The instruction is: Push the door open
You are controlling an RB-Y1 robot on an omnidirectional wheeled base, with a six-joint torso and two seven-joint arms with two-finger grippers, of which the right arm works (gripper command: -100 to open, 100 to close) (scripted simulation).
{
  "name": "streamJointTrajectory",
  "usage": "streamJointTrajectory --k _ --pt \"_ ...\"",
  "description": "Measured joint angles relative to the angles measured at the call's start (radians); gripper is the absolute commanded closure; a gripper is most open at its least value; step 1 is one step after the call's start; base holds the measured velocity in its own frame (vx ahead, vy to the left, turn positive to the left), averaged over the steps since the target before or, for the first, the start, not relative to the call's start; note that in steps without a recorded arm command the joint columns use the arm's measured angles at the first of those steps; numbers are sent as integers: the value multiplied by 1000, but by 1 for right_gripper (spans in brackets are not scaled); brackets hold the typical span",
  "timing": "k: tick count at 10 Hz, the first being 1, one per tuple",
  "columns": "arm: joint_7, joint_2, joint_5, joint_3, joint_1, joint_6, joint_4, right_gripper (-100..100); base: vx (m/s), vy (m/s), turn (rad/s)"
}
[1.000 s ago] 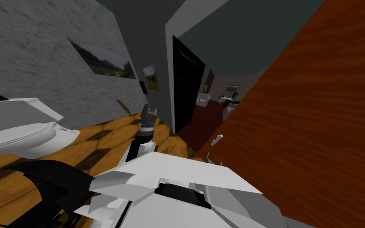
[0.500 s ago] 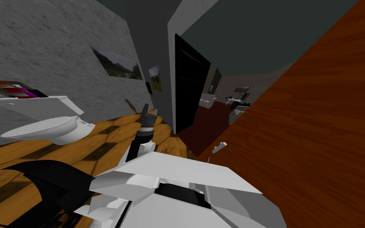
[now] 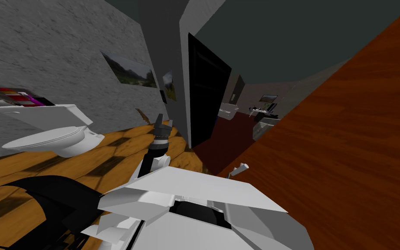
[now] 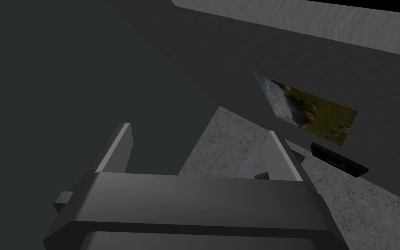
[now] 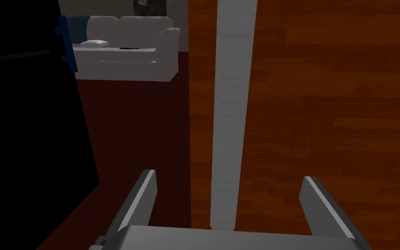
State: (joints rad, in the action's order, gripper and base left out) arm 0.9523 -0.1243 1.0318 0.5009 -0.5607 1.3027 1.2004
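Note:
The door (image 3: 346,143) is reddish-brown wood and stands partly open on my right, with a small light grey handle (image 3: 239,168) near its free edge. In the right wrist view my right gripper (image 5: 229,175) is open, close to the door's face (image 5: 325,113). A long light grey bar (image 5: 229,95) runs up the door in line with the gap between the fingers; I cannot tell whether they touch it. My left gripper (image 3: 162,118) is raised ahead of my chest, away from the door, and is open (image 4: 198,129) with nothing between its fingers.
A white toilet (image 3: 51,139) stands on the wooden floor to my left, against a grey wall. To the left of the doorway is a black area (image 3: 205,100). Through the gap a dark red floor (image 3: 225,134) leads to a white sofa (image 5: 125,47).
My view has swung, so the toilet has slid towards the middle of the head view. The door's free edge has moved further right and the gap beside it is wider.

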Motion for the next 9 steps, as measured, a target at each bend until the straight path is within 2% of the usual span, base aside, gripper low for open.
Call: streamJointTrajectory --k 2,4,5,9 --pt "-1 1 4 -11 11 -11 -3 -100 139 -147 12" --pt "-3 2 7 -21 21 -22 -5 -100 122 -80 10" --pt "-4 2 7 -22 22 -23 -5 100 -12 5 -4" --pt "-3 -1 9 -25 25 -24 -5 100 -10 5 1"
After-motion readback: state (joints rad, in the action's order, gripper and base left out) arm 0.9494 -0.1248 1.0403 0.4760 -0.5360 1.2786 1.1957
